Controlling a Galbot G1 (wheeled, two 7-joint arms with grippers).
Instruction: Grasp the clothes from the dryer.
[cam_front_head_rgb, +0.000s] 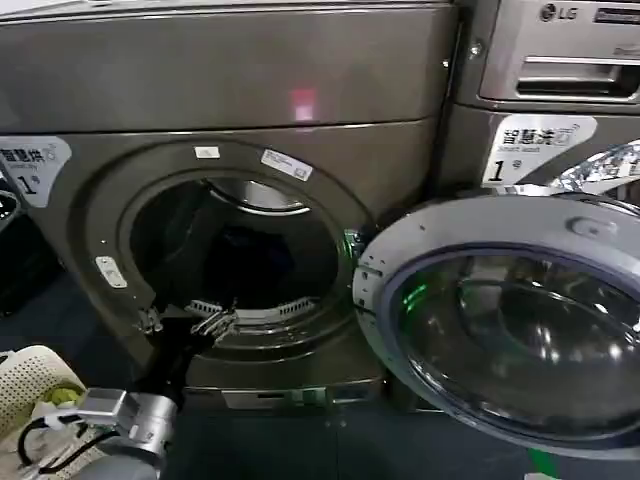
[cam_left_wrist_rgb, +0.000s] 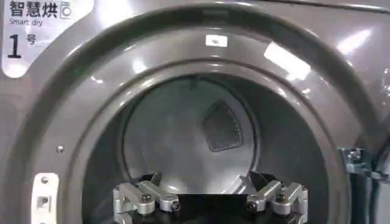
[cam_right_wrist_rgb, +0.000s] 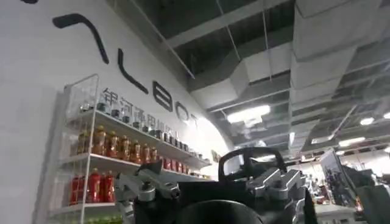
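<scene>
Left claw (cam_front_head_rgb: 185, 322): silver metal linkages on a black arm, at the lower lip of the drum mouth; fingers spread apart, nothing between them.
Left arm: grey metal wrist joint with black cables, low at the near left edge of the head view.
Dryer (cam_front_head_rgb: 240, 80): bronze-grey brushed metal front, wide round port, glossy ring, white "1" sticker at upper left, small pink light above the port.
Door (cam_front_head_rgb: 500, 320): round, grey rim, dark glass, swung open to the right of the port.
Lint grille (cam_front_head_rgb: 255, 310): grey ribbed strip along the port's lower edge, just beside the claw.
Drum interior: smooth pale metal, with a dark perforated triangular panel (cam_left_wrist_rgb: 222, 128) on the back wall.
Clothes (cam_front_head_rgb: 250, 255): dark blue soft mass deep in the shadowed drum, possibly bunched; outline hard to make out.
Basket (cam_front_head_rgb: 30, 385): white perforated plastic, lower left, holding pale and yellow-green laundry; cut off by the edge.
Second machine (cam_front_head_rgb: 560, 70): similar finish, drawer panel, upper right.
Right claw (cam_right_wrist_rgb: 213, 189): pointing up toward a ceiling and a bottle shelf (cam_right_wrist_rgb: 103, 164); fingers spread, holding nothing.
</scene>
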